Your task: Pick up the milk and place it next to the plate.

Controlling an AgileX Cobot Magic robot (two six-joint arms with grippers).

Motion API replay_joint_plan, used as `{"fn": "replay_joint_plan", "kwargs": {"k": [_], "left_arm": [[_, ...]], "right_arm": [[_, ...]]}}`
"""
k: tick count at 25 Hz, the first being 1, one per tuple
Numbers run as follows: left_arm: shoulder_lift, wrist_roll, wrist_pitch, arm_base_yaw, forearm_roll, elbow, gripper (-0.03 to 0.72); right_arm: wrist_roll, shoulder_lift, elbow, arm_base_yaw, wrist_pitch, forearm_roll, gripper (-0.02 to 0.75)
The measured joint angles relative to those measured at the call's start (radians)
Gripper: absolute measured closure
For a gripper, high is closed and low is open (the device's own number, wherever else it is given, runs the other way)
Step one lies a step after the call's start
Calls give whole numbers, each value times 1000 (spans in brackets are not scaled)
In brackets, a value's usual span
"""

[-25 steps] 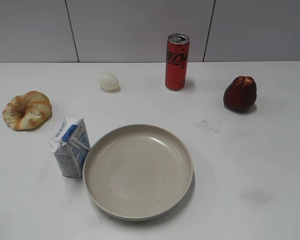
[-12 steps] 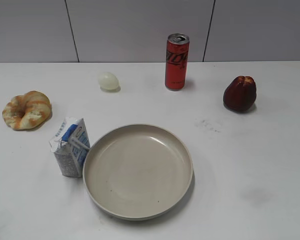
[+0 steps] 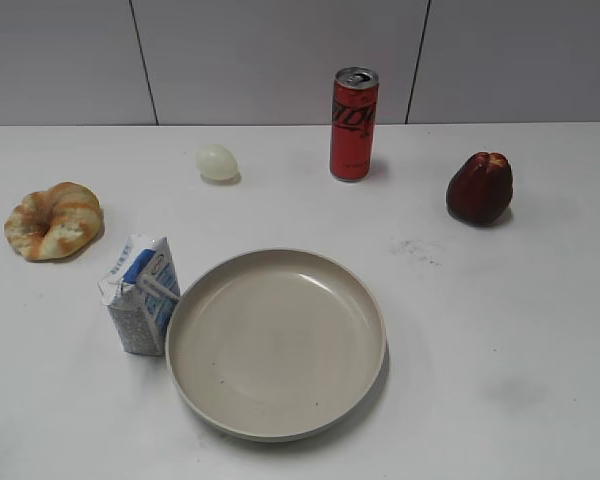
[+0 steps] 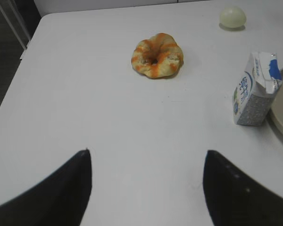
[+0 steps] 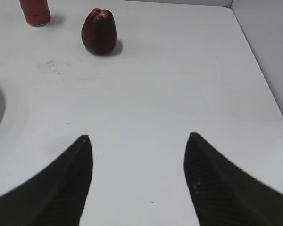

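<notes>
You're looking at a smooth matt white table (image 3: 540, 300), faintly smudged. The plate (image 3: 276, 342) looks like glazed ceramic with a soft sheen. The milk (image 3: 140, 295) is printed paper carton — speckled grey sides. The red can (image 3: 354, 124) is glossy metal — the dark fruit (image 3: 480, 187) shines waxy; the bread ring (image 3: 54, 220) looks crusty.

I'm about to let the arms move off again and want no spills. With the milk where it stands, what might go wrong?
1. The milk carton stands upright right against the plate rim; if the plate gets nudged, the narrow carton might tip.
2. The left gripper is open and pointed toward the bread ring, with the carton off to its right; a sideways sweep could clip it.
</notes>
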Motion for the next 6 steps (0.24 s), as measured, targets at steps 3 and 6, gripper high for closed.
{"fn": "replay_joint_plan", "kwargs": {"k": [3,6], "left_arm": [[0,0,0,0,0,0,153],[0,0,0,0,-1,0,158]], "right_arm": [[0,0,0,0,0,0,271],[0,0,0,0,0,0,271]]}}
